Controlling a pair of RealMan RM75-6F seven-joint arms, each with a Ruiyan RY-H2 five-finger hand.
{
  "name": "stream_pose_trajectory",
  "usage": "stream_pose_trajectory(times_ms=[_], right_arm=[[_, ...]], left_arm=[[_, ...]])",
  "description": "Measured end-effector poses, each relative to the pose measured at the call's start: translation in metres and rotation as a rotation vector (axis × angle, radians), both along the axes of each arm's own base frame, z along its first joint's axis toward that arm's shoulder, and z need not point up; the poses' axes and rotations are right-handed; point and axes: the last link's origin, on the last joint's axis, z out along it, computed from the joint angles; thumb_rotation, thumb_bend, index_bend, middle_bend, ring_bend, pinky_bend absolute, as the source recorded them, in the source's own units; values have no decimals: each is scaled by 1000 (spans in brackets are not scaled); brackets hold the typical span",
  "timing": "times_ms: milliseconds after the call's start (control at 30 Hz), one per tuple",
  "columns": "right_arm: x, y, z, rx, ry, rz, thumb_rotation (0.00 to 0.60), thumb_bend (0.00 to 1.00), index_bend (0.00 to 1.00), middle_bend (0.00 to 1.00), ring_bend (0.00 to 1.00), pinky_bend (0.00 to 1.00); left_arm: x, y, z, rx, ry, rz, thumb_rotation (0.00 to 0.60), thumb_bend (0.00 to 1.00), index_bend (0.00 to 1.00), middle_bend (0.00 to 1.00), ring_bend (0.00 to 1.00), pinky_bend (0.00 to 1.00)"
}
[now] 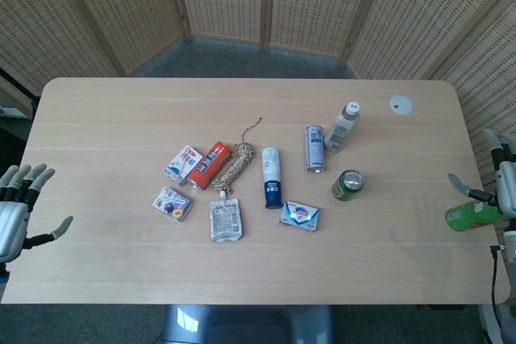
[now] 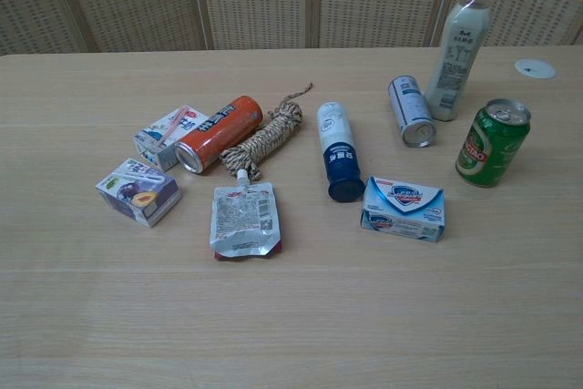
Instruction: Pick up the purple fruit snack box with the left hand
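The purple fruit snack box [image 1: 172, 204] lies on the table at the left end of the cluster of items, and shows clearly in the chest view too [image 2: 138, 191]. A plum picture is on its side. My left hand [image 1: 18, 211] hangs off the table's left edge, far to the left of the box, with its fingers spread and nothing in it. My right hand [image 1: 504, 187] is beyond the table's right edge, fingers extended and apart. Neither hand appears in the chest view.
Just behind the purple box lie a white-and-pink carton [image 2: 168, 134] and an orange can [image 2: 219, 133]. A rope coil [image 2: 266, 140], a silver pouch [image 2: 242, 218], a blue-capped tube [image 2: 338, 151], a soap pack [image 2: 404, 209], cans and a bottle stand further right. A green bottle [image 1: 472, 216] lies under my right hand.
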Motion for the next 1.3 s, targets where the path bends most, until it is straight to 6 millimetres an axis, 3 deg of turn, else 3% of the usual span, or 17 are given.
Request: stream_pose_trajectory(times_ms=[367, 500, 667, 800, 933, 1133, 1300], right_arm=[[-1, 11, 6, -30, 7, -9, 217, 218, 0, 16, 0, 0], [-1, 13, 7, -35, 6, -6, 217, 219, 0, 16, 0, 0], [0, 15, 9, -40, 6, -6, 218, 220, 0, 16, 0, 0], [1, 16, 11, -44, 4, -4, 216, 219, 0, 16, 0, 0], [1, 18, 12, -49, 1, -5, 217, 220, 0, 16, 0, 0], [0, 22, 17, -59, -4, -10, 218, 219, 0, 17, 0, 0], [-3, 25, 20, -68, -11, -18, 216, 219, 0, 16, 0, 0]], left_arm=[[0, 17, -17, -155, 22, -32, 324, 299, 103, 116, 63, 0], [1, 27, -27, -224, 27, -44, 307, 298, 100, 251, 52, 0], [-1, 38, -41, -295, 52, -38, 217, 299, 40, 236, 8, 0], [-4, 48, -58, -359, 85, -29, 183, 298, 26, 217, 0, 0], [-3, 59, -73, -390, 110, -34, 168, 298, 87, 186, 0, 0], [3, 73, -92, -411, 121, -57, 147, 295, 305, 141, 0, 0], [10, 81, -103, -424, 117, -80, 140, 294, 279, 120, 0, 0]])
